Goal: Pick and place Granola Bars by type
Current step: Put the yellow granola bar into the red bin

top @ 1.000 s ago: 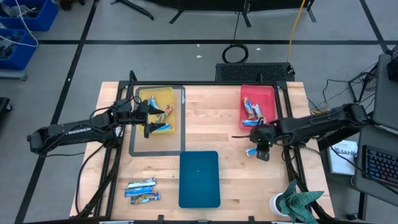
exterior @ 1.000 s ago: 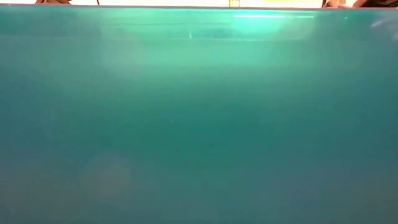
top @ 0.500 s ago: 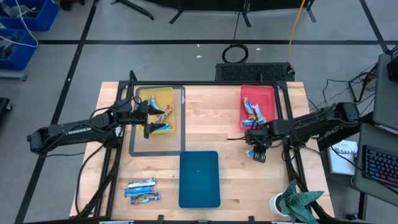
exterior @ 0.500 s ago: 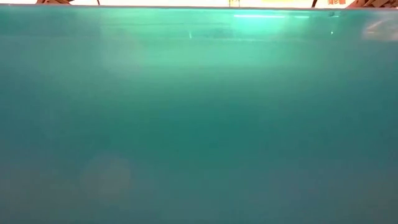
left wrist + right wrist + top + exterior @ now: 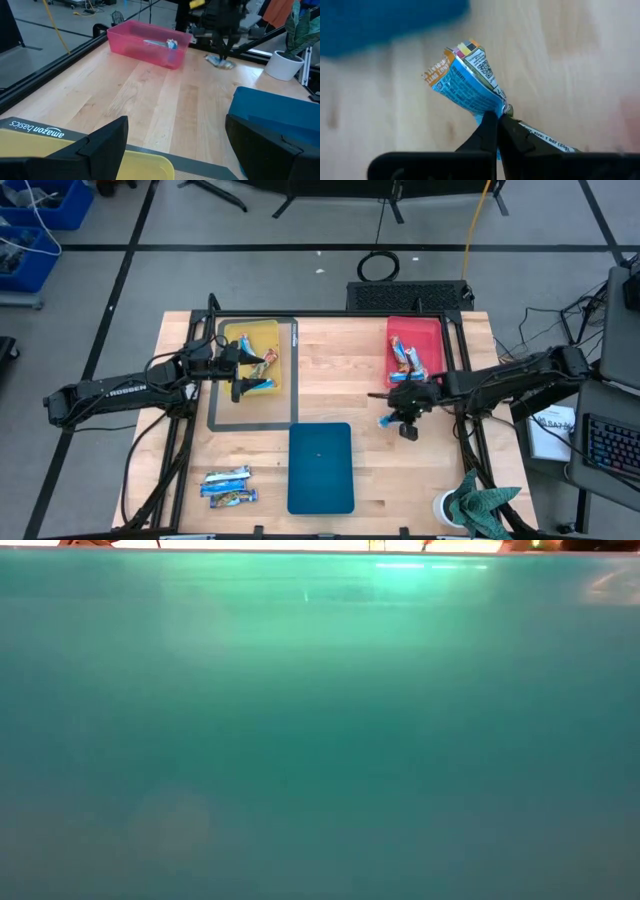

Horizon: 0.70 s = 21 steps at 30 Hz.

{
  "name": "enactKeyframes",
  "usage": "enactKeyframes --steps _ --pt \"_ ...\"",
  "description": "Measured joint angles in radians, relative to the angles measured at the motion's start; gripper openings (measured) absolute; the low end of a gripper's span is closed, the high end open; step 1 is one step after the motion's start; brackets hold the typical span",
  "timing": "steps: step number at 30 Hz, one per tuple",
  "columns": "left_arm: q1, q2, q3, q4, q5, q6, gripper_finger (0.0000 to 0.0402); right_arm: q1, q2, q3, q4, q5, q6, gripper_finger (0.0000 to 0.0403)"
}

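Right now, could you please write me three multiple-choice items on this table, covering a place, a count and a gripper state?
1. Where is the right gripper?
A. Over the yellow tray
B. Between the red tray and the blue tray
C. Beside the plant

2. How many bars lie at the table's near-left corner?
A. Two
B. Five
C. None

3. The right gripper is:
A. Open, empty
B. Shut on a blue bar
C. Hidden

Key: B, the high view places it there; A, two bars lie together; B, the right wrist view shows the fingers pinching the wrapper.
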Motion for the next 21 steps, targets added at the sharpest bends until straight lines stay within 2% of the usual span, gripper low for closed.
enactKeyframes --steps 3,9,13,17,21 --pt "0.000 0.000 0.000 0.000 -0.001 0.000 0.0337 -0.004 -0.074 0.000 0.083 0.094 -0.011 0.0000" --pt "0.000 0.000 0.000 0.001 -0.003 0.002 0.0337 -0.082 -0.231 0.001 0.132 0.484 0.012 0.0000" --pt "0.000 0.000 0.000 0.001 -0.003 0.002 0.0337 -0.201 -0.302 0.002 0.088 0.664 0.000 0.0000" --pt "0.000 0.000 0.000 0.001 -0.004 0.001 0.0337 -0.356 -0.300 0.002 -0.020 0.791 -0.032 0.0000" --pt "0.000 0.000 0.000 0.001 -0.004 0.000 0.0337 -0.507 -0.245 0.002 -0.050 0.765 -0.021 0.0000"
